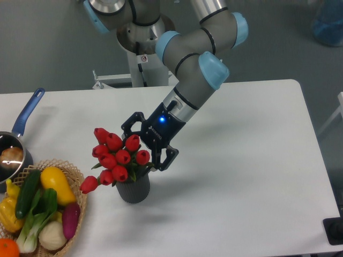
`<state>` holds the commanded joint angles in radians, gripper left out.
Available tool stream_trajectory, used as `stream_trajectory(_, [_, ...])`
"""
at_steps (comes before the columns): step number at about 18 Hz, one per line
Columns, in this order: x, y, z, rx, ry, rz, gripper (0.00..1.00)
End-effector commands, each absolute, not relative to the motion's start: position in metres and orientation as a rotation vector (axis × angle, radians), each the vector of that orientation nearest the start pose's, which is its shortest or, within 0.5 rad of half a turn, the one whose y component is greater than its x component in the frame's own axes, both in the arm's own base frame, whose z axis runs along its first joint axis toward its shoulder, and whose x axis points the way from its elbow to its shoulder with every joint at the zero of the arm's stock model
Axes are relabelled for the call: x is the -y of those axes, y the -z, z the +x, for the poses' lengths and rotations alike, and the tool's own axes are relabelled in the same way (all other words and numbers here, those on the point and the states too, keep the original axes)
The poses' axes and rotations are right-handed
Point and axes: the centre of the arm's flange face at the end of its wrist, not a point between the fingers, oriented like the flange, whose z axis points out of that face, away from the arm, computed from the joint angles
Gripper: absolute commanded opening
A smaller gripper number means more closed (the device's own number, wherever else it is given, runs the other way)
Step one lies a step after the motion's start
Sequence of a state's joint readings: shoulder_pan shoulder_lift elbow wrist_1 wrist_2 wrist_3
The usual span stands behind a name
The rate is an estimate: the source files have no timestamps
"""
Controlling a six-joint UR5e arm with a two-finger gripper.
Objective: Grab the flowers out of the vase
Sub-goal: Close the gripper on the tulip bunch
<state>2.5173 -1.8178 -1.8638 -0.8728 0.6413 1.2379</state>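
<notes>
Setting: white table (241,176), grey floor behind, arm base at the far edge.
Flowers: red tulip bunch (119,155) standing in the vase (133,188), near the table's front left; the bunch spreads wider than the vase mouth, one bud drooping low to the left.
Gripper: jaws spread wide (143,140), at the right-hand buds, nothing held; one finger shows behind the top buds, the other just right of the bunch.
Step in hand: judged to be the approach for the grasp.
Doing it well: go lower so the fingers close on stems, not buds; close gently; lift straight up so the vase stays put.
Risk: a sideways pull could tip the vase.
Basket (80,211): front left corner, holds colourful vegetables.
Saucepan (16,140): left edge, blue handle, something pale inside, too partial to name.
</notes>
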Motion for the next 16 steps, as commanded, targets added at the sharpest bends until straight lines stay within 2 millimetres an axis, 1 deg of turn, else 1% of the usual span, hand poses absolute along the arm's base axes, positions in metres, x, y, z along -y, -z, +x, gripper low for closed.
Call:
stream_trajectory(1, [-0.494,-0.330,-0.320,-0.401,0.369,-2.179,0.39])
stream_trajectory(2, [-0.494,-0.331,-0.319,-0.385,0.381,-2.174,0.26])
stream_trajectory(3, [-0.494,-0.332,-0.319,-0.370,0.389,-2.176,0.23])
stream_trajectory(4, [-0.494,-0.332,-0.319,-0.352,0.396,-2.181,0.12])
stream_trajectory(5, [-0.495,-0.335,-0.320,-0.344,0.396,-2.180,0.06])
stream_trajectory(7, [-0.496,-0.341,-0.322,-0.328,0.394,-2.182,0.02])
stream_trajectory(11, [-0.496,-0.352,-0.328,-0.308,0.381,-2.177,0.02])
stream_trajectory(14, [-0.499,-0.375,-0.340,-0.216,0.393,-2.167,0.02])
stream_trajectory(16, [-0.497,-0.383,-0.346,-0.202,0.397,-2.139,0.02])
